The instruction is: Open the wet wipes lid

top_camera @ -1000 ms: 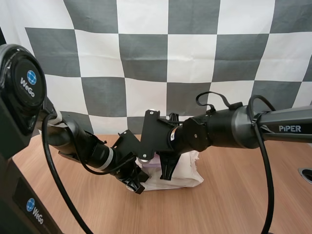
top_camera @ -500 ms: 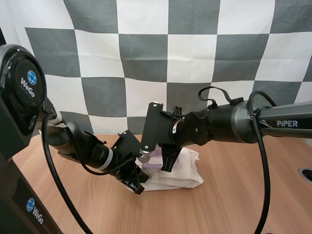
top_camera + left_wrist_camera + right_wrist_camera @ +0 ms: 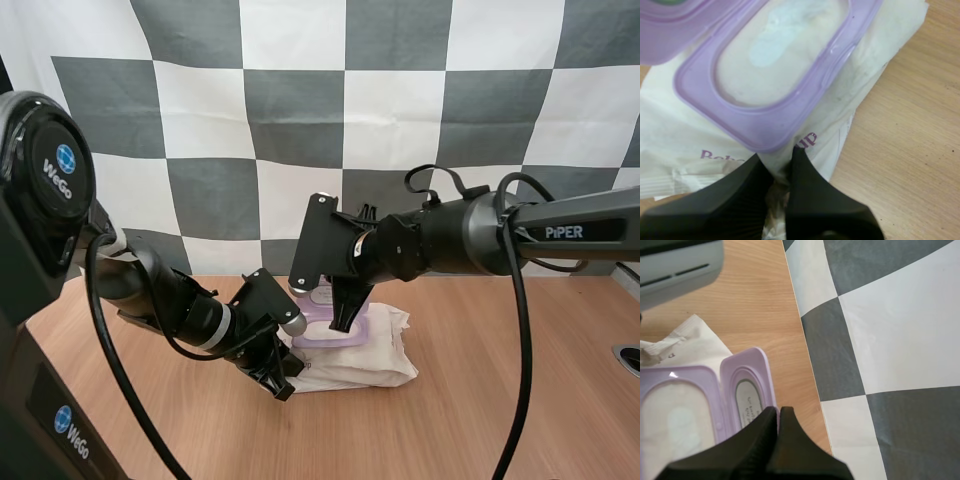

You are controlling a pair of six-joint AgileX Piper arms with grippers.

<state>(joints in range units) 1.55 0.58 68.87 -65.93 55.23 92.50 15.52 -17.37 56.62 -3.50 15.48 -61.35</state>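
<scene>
Wet wipes pack (image 3: 378, 348) lies flat mid-desk (image 3: 480, 410), between my two arms. My left end effector (image 3: 778, 159) is clenched on the crumpled film at the pack's near edge, just below the purple frame (image 3: 760, 136), so it acts as the hold-down. My right end effector (image 3: 778, 411) has its fingers pressed together with the tips at the free edge of the lid (image 3: 746, 387). I can't tell whether a sliver of the rim sits between them or they're only touching it. The lid is swung clear of the frame with its inner face up, beside the opening and on the far side from my left grip. The white seal patch (image 3: 777, 42) under it is exposed. My read is that the opening is essentially done, and what's left is seating the lid so it doesn't spring back. For that, the right tips should follow the arc around the hinge rather than pull straight up, because a straight pull lifts the whole pack. The push should be light, since the frame is thin plastic on soft film and the pack is squashy, so extra force buckles it instead of moving the lid. The left clamp is needed until the right is off the lid, and the film should stay taut without being dragged toward me. The right should exit up and away from the hinge, without sweeping back over the opening. The main risk is the lid flopping shut once the tips leave.
</scene>
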